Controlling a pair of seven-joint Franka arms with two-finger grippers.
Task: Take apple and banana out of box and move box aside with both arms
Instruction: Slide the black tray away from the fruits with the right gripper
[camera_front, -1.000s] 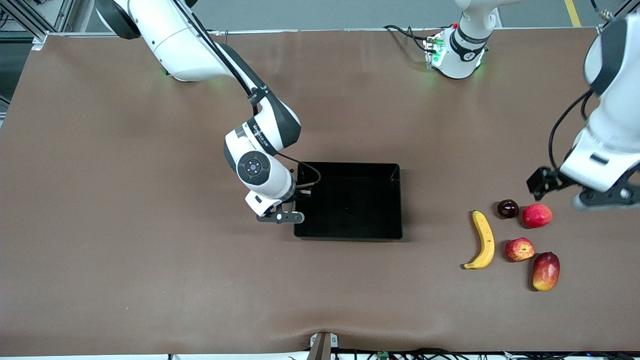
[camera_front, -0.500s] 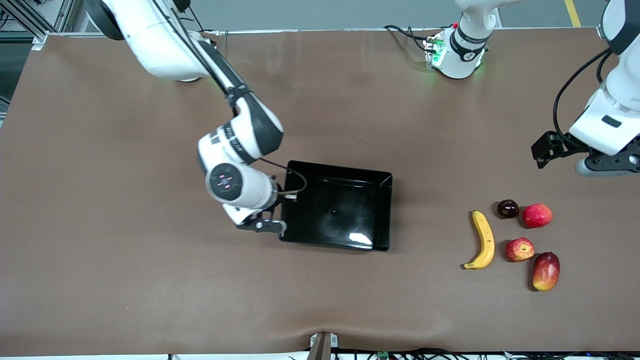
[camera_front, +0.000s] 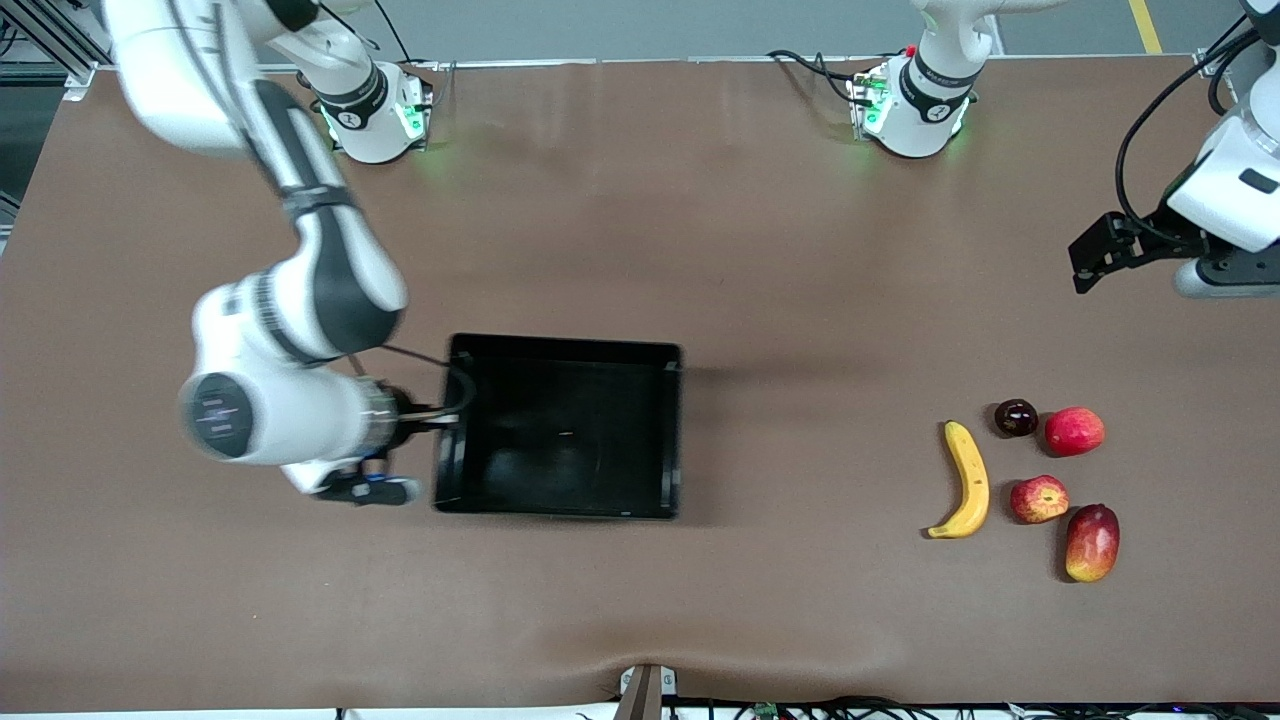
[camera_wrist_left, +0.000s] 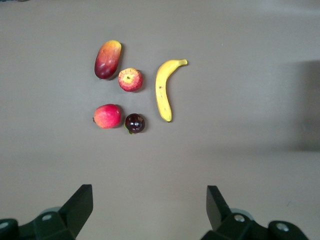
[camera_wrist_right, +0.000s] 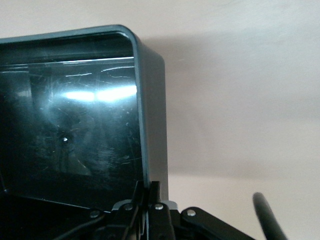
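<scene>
The glossy black box (camera_front: 563, 350) is at the table's middle, toward the right arm's end. My right gripper (camera_front: 440, 440) is shut on its wall; in the right wrist view the fingers pinch the box rim (camera_wrist_right: 150, 150) at my right gripper (camera_wrist_right: 148, 192). The yellow banana (camera_front: 968, 480) and the yellow-streaked red apple (camera_front: 1039, 499) lie at the left arm's end. They show in the left wrist view as the banana (camera_wrist_left: 164, 90) and apple (camera_wrist_left: 130, 79). My left gripper (camera_wrist_left: 149, 205) is open and empty, high over the table near that end (camera_front: 1090, 262).
Beside the apple lie a red-and-yellow mango (camera_front: 1092, 541), a plain pinkish-red round fruit (camera_front: 1074, 431) and a small dark round fruit (camera_front: 1016, 417). Both arm bases (camera_front: 915, 100) stand along the table's edge farthest from the front camera.
My right gripper has carried the box toward the right arm's end of the table, holding its wall. My left gripper has risen and moved away from the fruits, still open.
</scene>
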